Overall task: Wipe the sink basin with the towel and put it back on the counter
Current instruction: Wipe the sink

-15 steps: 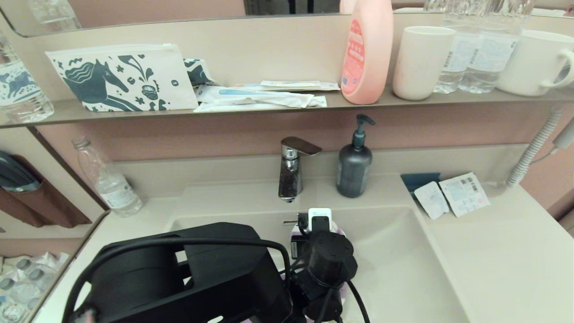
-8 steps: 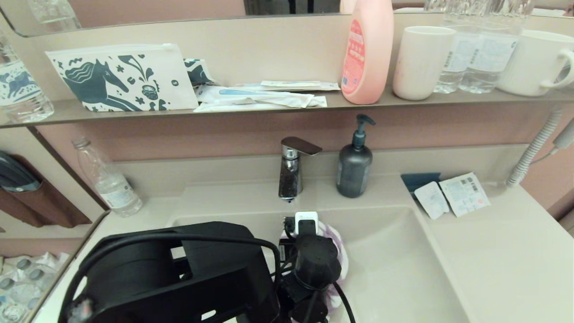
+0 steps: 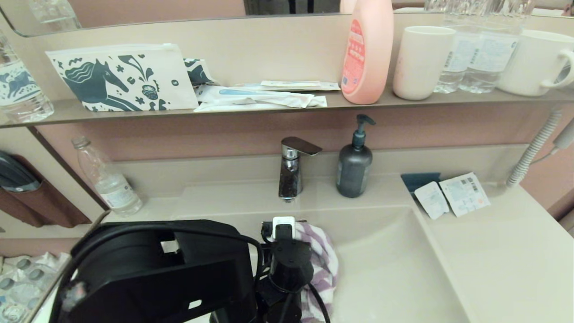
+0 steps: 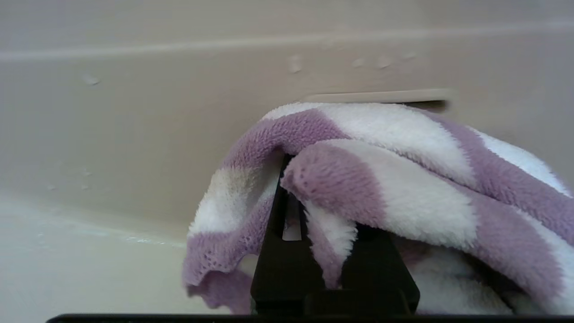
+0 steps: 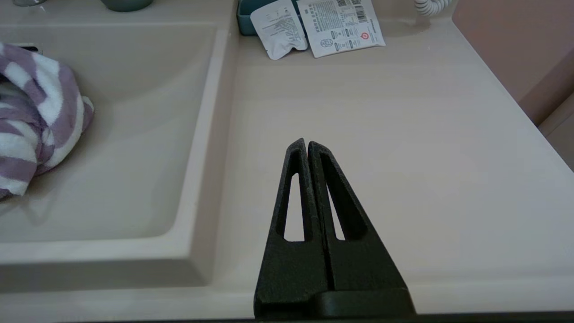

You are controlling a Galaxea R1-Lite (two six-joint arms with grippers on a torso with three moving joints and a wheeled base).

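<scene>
Towel clamped and bunched against the basin's back wall.

The towel (image 3: 319,260) is seen at lower centre of the head view, inside the sink basin (image 3: 394,269), pinched in the tightly closed jaws of the left gripper (image 4: 298,211). Soft, light terry is judged here: it will drape and drag, so a fold is best gripped, as is being done. No clear long axis is offered; the bundle hangs crumpled. The right gripper (image 5: 307,148) is parked over the countertop (image 5: 403,134), jaws pressed together on nothing.

Soft even light, faint shadows, wide-angle bowing
</scene>
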